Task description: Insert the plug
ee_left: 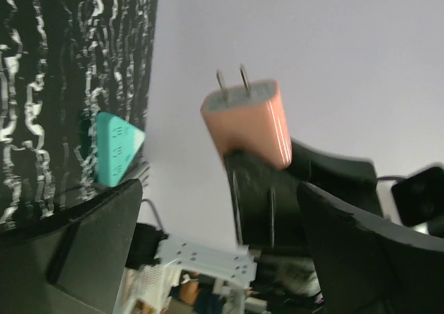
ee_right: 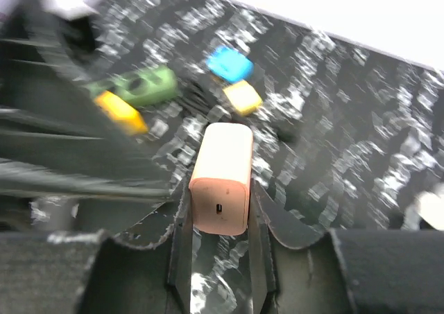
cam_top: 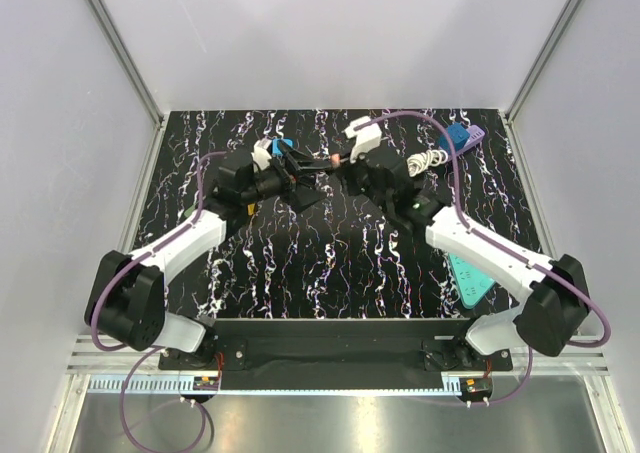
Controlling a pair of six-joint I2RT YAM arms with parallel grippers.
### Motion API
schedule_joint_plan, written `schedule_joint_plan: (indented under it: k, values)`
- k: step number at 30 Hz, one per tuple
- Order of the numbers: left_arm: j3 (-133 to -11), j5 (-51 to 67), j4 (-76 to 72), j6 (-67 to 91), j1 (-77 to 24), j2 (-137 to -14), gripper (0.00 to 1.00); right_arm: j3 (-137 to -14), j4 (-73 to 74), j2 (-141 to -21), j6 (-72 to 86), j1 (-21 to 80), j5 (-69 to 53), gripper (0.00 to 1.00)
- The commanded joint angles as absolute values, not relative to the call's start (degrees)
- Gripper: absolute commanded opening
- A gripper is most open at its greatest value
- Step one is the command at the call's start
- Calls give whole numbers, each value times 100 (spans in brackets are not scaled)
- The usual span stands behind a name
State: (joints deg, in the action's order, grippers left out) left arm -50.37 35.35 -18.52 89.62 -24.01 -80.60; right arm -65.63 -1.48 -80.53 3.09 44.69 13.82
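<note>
Now | plug [ee_right: 222, 172] | pinched between right end effector's [ee_right: 220, 199] fingers [ee_right: 182, 234]

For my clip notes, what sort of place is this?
Probably a lab robot test cell: white panel walls enclose a black marbled tabletop, with left arm and right arm bolted at its edge, plus a pink plug and teal power strip.

Black white-veined counter [cam_top: 330, 263] inside white walls: coiled white cable [cam_top: 428, 160] far right, touching a blue block [cam_top: 458, 136] and purple piece [cam_top: 478, 133]; right wrist view shows a blue cube [ee_right: 230, 64], yellow cube [ee_right: 242, 96], green piece [ee_right: 142, 84], orange piece [ee_right: 119, 111], all blurred.
</note>
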Motion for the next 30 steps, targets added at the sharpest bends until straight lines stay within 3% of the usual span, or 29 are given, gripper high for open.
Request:
schedule_joint_plan:
  k: [1,7,13,21,30]
  values:
    - [-5195,4218,-1267,7799,-2146,-7972,99,-7039,2102,-7840,263,3695,1750,0]
    - [-5835,4070,964,5271,-2100,-7866,99,-7813,5609,-8129,1432,2329,1423,0]
    - [-6064,3806,2143,3652,-2206,-7717,99,-7823,6942,-8946,556,2083,1204,0]
    - [-5925,3024,2953,2461,-2329,-7436,99,-7480,6742,-8798,-1184,1161,380,0]
    - [-5731,3577,2716,2654,-2434,-7260,99,-5776,5318,-7578,-2311,150,432,0]
